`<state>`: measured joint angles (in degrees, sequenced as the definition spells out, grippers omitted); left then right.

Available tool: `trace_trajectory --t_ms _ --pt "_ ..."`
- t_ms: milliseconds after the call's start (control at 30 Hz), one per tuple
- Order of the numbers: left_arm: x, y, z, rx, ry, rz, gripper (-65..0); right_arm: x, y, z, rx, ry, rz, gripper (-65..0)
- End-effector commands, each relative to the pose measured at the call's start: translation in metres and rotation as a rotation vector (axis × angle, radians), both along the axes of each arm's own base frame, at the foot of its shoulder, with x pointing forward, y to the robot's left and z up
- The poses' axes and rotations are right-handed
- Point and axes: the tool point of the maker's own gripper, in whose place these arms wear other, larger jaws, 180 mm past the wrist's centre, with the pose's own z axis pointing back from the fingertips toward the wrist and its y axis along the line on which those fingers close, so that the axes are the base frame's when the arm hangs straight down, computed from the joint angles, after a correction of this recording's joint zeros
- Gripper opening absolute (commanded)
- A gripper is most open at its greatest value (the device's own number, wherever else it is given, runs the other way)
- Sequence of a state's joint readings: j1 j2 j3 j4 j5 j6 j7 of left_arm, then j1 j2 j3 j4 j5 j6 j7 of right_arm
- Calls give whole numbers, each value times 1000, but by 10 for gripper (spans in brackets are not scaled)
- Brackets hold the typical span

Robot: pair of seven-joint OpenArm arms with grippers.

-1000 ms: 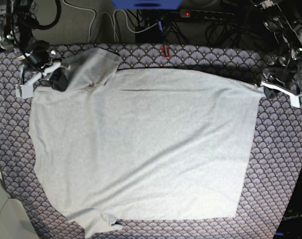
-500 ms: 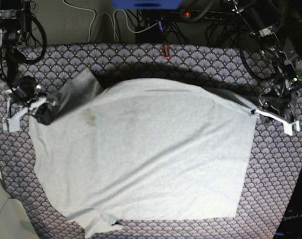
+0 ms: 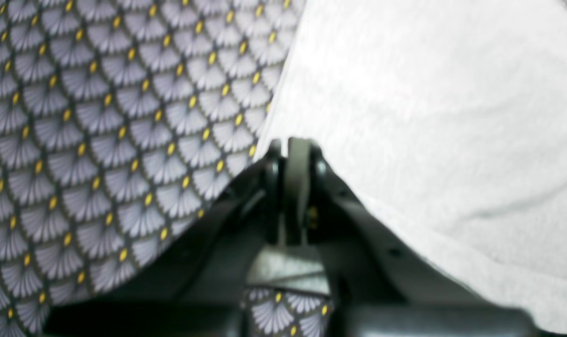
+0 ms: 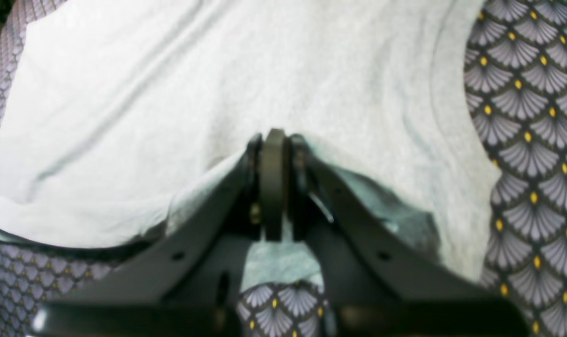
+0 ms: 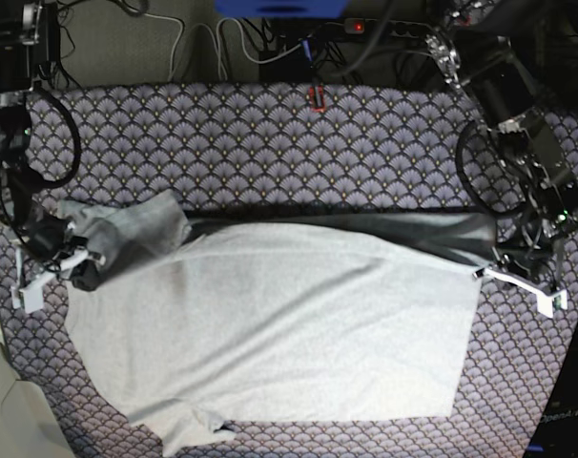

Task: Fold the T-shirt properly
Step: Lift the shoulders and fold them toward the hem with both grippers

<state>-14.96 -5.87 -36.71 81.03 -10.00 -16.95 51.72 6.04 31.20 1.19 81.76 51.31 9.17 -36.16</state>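
— Gripping what? Both claws are clamping the T-shirt (image 5: 270, 334), left gripper (image 5: 482, 273) and right gripper (image 5: 74, 256) pinching its far edge.

— Rest is lying toward the near side on the patterned cloth (image 5: 270, 143), edge running crosswise between them.

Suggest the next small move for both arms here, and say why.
Probably carry both shut grippers further toward the near hem. The left gripper and right gripper each pinch a far corner of the T-shirt, whose lifted edge is only partway across, so the fold over the patterned cloth looks unfinished.
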Motion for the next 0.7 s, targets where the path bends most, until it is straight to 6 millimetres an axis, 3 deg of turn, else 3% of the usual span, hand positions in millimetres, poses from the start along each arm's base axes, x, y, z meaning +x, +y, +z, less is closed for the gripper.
trace_trajectory --t_ms 0,367,667 --pt "14 4 21 20 -61 -4 -644 18 -3 23 -11 -70 5 -650" --pt "55 -7 39 83 -105 -48 -644 71 -10 33 -251 -98 -10 -650" --pt "83 -2 52 64 -148 -41 -644 94 -24 20 -329 -55 15 -650"
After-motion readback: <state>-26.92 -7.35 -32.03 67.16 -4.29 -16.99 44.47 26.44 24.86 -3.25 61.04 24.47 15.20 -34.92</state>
